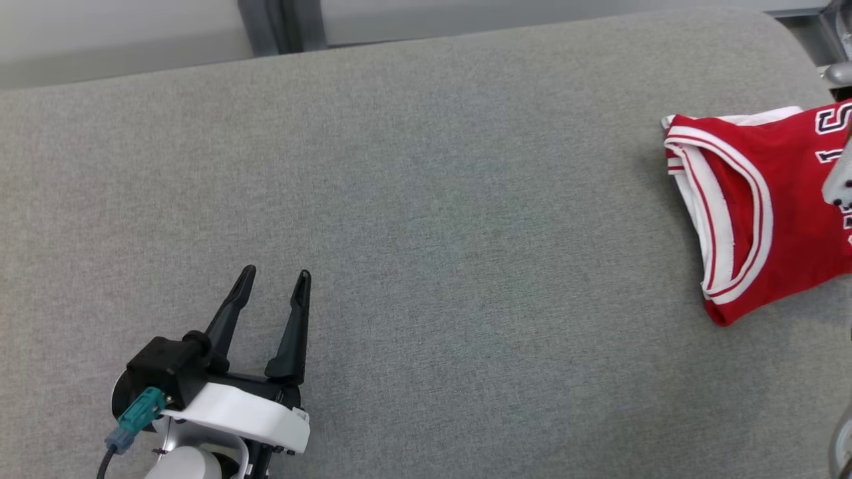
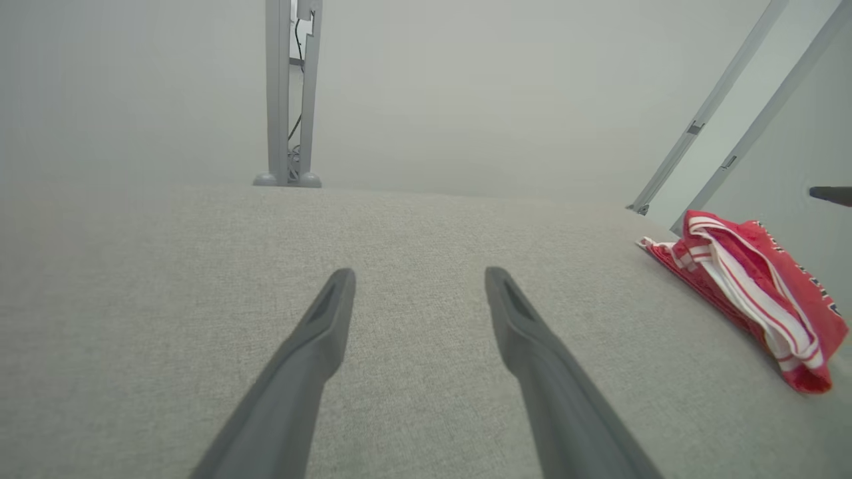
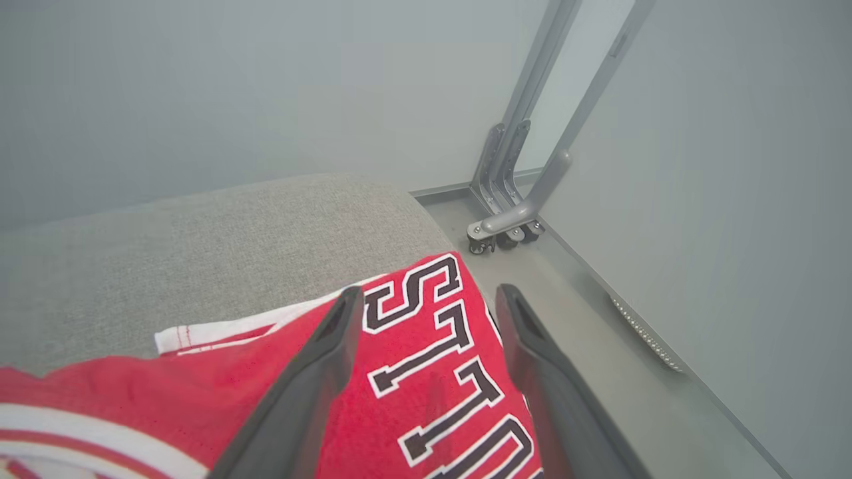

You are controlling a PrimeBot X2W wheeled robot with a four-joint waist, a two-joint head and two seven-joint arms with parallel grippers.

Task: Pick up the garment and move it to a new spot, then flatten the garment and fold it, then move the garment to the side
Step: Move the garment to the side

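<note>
Now we see the jersey [image 1: 752, 213] lying folded at the far right end of the cushion [image 1: 426, 199], red with white trim, one striped opening facing the middle. Our right gripper [image 3: 428, 293] is over it with both fingers spread apart and nothing pinched between them. The black lettering shows in the gap, close to the cushion's rounded end, though we cannot tell whether the fingertips touch the cloth. Our left gripper [image 1: 276, 273] sits at the near left over bare fabric, spread wide and empty, well apart from the jersey. In the left wrist view, the jersey lies off to the right of those fingers.
</note>
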